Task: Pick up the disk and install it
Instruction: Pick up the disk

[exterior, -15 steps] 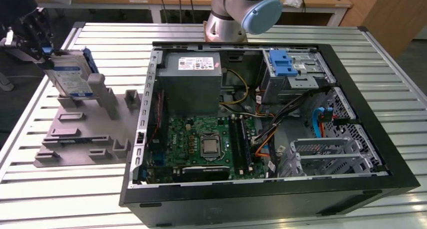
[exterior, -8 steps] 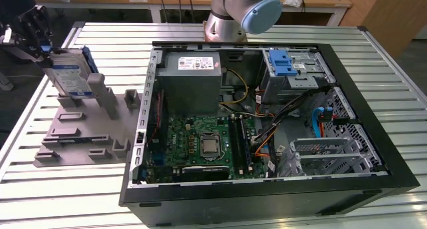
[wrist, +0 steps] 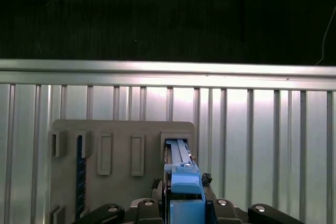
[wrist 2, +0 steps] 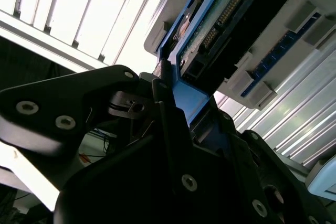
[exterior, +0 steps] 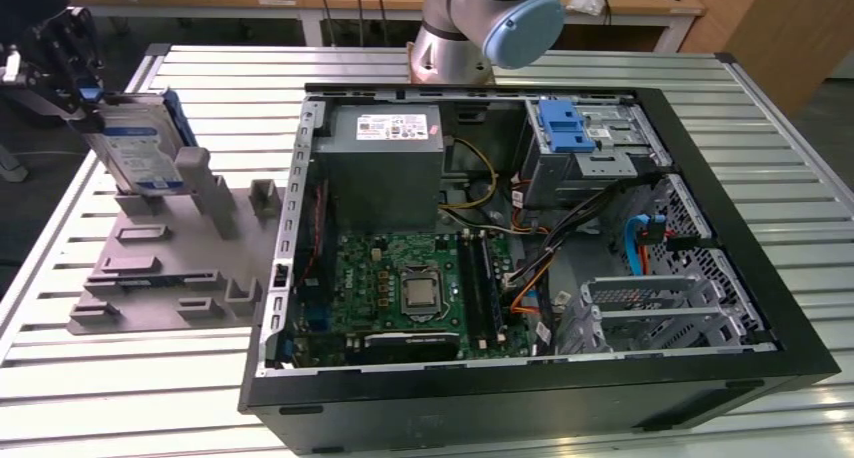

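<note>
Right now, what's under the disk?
The grey fixture plate, on the slatted table. The disk stands on edge at its slot; the plate's posts cover its lower edge.

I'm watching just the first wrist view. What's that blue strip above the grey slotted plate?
Observer: The exterior view shows it is the edge of the disk, silver with a blue-and-white label, standing upright.
Operator: What holds it up?
Observer: In the exterior view, the gripper is clamped on its upper end.
Operator: Anything else nearby?
Observer: An open computer case lies to the exterior view's right of the plate, its green circuit board showing.
</note>
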Action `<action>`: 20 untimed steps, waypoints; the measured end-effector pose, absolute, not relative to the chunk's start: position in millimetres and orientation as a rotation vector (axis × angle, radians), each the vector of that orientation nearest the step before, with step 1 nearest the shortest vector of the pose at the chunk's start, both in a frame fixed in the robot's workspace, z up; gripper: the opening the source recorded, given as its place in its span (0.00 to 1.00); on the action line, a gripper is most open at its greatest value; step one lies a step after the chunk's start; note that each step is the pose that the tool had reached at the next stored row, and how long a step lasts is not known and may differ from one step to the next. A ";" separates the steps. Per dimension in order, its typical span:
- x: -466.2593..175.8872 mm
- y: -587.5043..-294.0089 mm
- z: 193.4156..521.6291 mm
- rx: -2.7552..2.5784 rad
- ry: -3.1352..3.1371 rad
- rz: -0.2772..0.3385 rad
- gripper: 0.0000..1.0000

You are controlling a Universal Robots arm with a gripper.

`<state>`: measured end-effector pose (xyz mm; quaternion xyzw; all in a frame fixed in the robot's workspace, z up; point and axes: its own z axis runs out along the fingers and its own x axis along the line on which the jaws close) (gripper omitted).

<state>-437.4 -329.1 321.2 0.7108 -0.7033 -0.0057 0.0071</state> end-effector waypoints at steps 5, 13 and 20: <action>-437.4 -329.1 323.5 2.224 -2.200 -0.019 0.36; -437.4 -329.1 327.3 2.224 -2.201 -0.021 0.36; -437.4 -329.1 331.9 2.226 -2.202 -0.024 0.36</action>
